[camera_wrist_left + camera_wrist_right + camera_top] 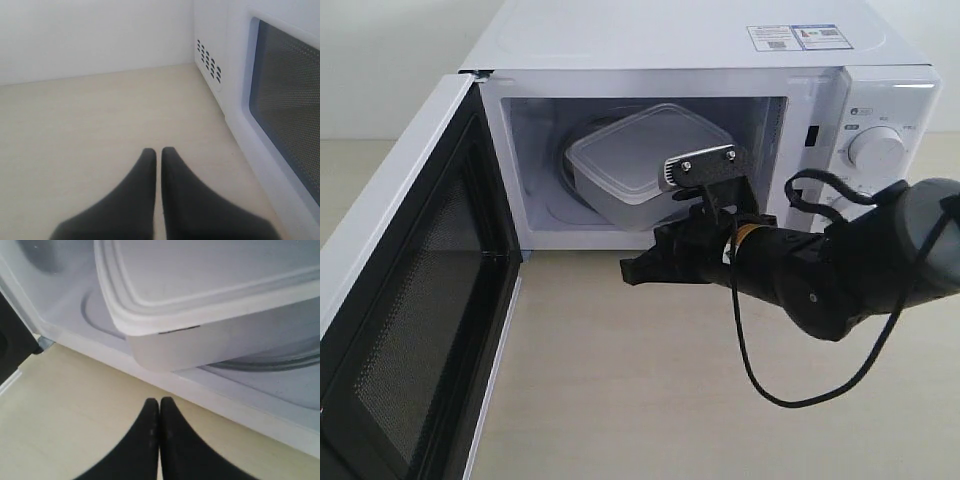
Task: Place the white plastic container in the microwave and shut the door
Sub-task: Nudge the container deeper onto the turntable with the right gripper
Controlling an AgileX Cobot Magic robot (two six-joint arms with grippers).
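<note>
Microwave (700,40) stands with its door (400,260) open wide at left, one white plastic container (640,160) resting inside on the turntable (280,362). Two grippers, both pinched closed and empty: right gripper (159,405) just outside the cavity, left gripper (158,155) near the door's outer face.

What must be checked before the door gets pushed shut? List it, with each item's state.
1. white plastic container inside the microwave: ok.
2. Its near corner behind the front sill: cannot tell.
3. right gripper shut, empty, outside the cavity: ok.
4. right arm clear of the door swing: not ok, it hangs before the opening.
5. left gripper shut, beside the door's outer face: ok.
6. Door closed: not ok, wide open.
</note>
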